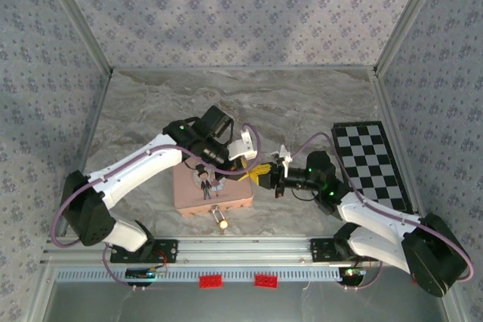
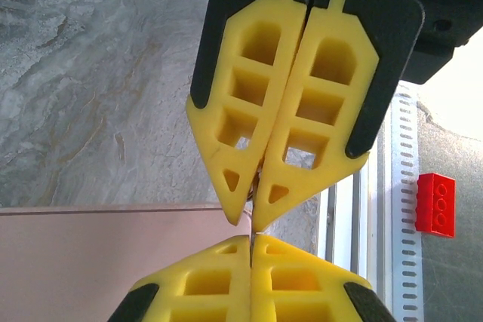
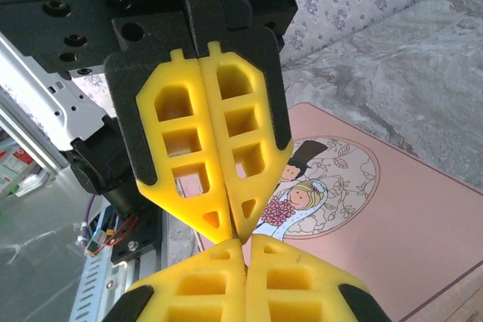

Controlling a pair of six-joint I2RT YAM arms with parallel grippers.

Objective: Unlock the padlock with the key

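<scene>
The brass-gold padlock (image 1: 221, 222) lies on the table just in front of the pink box (image 1: 189, 195). Above the box's right edge my left gripper (image 1: 244, 173) and right gripper (image 1: 270, 179) meet tip to tip. In the left wrist view my left gripper (image 2: 251, 237) is shut. A thin dark sliver, the key (image 2: 252, 230), runs edge-on from between its fingers into the shut tips of the right gripper (image 2: 254, 216). In the right wrist view the right gripper (image 3: 244, 243) is shut against the left gripper (image 3: 232, 231), with the cartoon couple on the pink box (image 3: 407, 224) behind.
A black-and-white checkerboard (image 1: 373, 164) lies at the right. Two red bricks (image 1: 210, 281) (image 1: 266, 280) sit on the front rail, one of them in the left wrist view (image 2: 435, 203). Patterned walls close in the marble table at the back and sides.
</scene>
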